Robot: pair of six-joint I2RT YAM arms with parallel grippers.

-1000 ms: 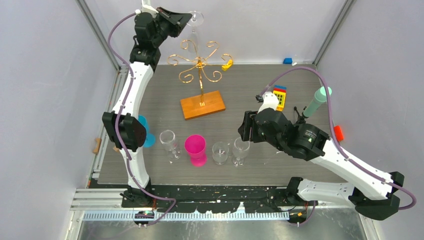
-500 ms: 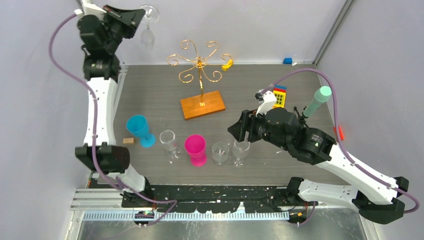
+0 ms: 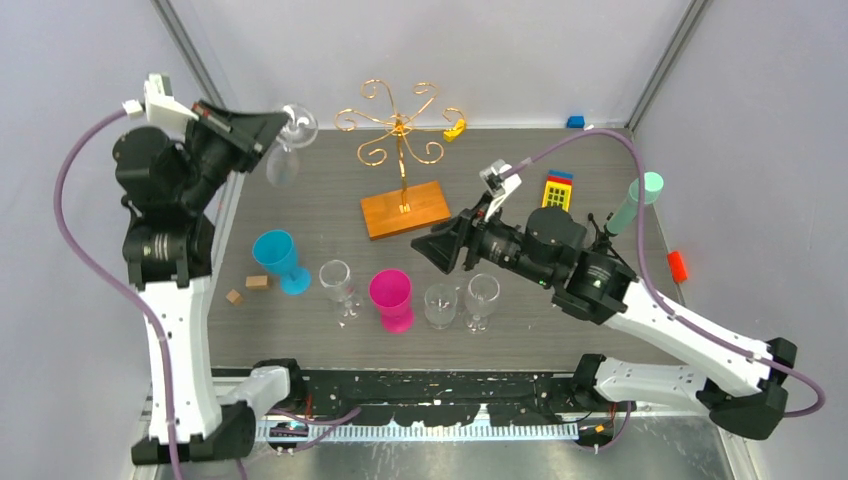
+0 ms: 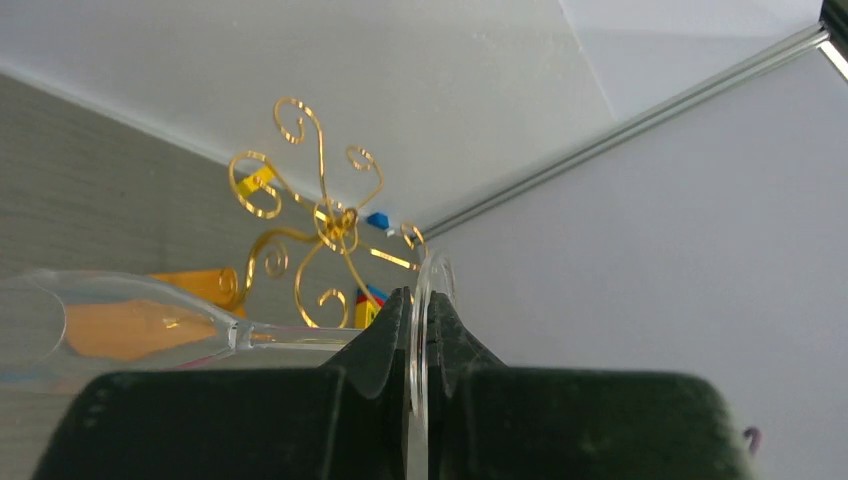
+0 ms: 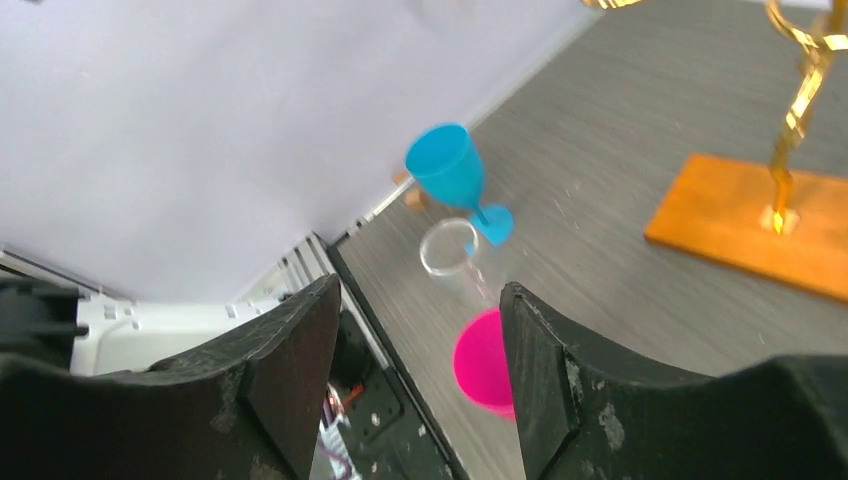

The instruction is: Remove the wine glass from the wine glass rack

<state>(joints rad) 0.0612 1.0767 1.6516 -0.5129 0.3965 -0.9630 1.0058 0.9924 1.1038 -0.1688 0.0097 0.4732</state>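
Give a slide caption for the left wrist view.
Left claw grips wine glass by its foot; gold rack behind.

wine glass (image 3: 286, 152) left of wine glass rack (image 3: 405, 212) | rack behind cup row (image 3: 390, 298)

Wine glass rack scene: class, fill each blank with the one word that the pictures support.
1. Of the left hand and the right hand, the ___ one grips the wine glass.
2. The right hand's fingers stand ___, holding nothing.
3. The wine glass rack has curled wire arms coloured ___.
4. In the top view, the blue goblet stands left of the other goblet, whose colour is ___.
Missing words: left, open, gold, pink.
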